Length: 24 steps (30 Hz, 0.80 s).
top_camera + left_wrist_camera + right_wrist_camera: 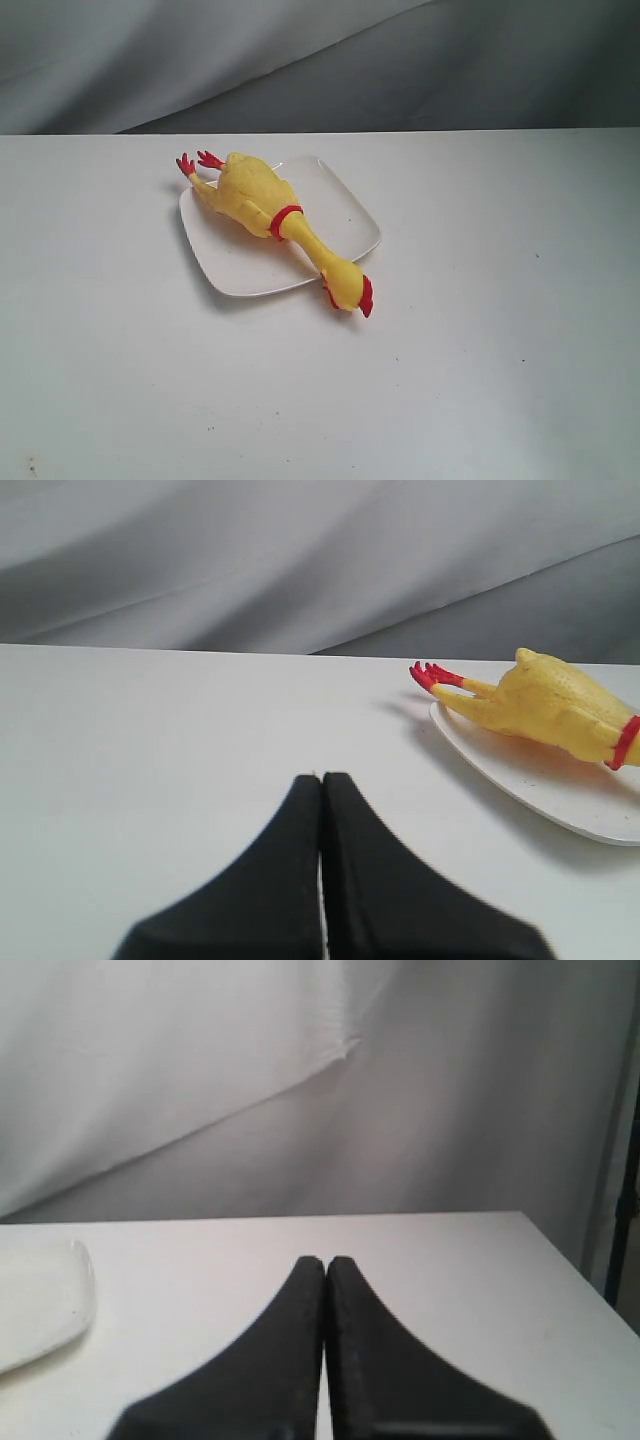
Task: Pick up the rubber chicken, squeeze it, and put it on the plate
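The yellow rubber chicken (270,210) lies diagonally across the white square plate (345,210). Its red feet overhang the plate's far left corner and its head with the red comb hangs over the near rim onto the table. In the left wrist view the rubber chicken (550,705) rests on the plate (560,795), well apart from my left gripper (321,778), which is shut and empty. My right gripper (326,1260) is also shut on nothing, with only an edge of the plate (45,1300) visible off to its side. Neither gripper appears in the exterior view.
The white table (480,380) spreads around the plate. A grey cloth backdrop (400,60) hangs behind the table's far edge. In the right wrist view the table's side edge (575,1265) lies close by, with a dark stand beyond it.
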Each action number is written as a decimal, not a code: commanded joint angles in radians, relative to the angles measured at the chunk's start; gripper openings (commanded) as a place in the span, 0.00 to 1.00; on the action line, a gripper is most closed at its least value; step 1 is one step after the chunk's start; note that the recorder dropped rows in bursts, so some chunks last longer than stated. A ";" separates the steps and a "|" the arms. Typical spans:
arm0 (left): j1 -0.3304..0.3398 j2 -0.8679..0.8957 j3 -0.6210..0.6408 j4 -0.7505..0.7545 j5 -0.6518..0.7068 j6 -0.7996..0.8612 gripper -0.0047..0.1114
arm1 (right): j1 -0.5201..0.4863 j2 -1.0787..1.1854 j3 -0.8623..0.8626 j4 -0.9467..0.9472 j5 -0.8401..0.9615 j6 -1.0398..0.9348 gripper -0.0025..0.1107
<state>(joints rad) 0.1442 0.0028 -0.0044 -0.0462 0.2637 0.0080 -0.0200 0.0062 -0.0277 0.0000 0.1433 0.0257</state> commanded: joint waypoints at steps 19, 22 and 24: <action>0.002 -0.003 0.004 -0.011 0.002 -0.008 0.04 | -0.025 -0.006 0.028 -0.016 0.204 0.002 0.02; 0.002 -0.003 0.004 -0.011 0.002 -0.008 0.04 | -0.025 -0.006 0.028 -0.016 0.204 0.002 0.02; 0.002 -0.003 0.004 -0.011 0.002 -0.008 0.04 | -0.025 -0.006 0.028 -0.016 0.204 0.002 0.02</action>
<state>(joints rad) 0.1442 0.0028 -0.0044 -0.0462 0.2637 0.0080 -0.0396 0.0038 -0.0041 -0.0053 0.3464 0.0257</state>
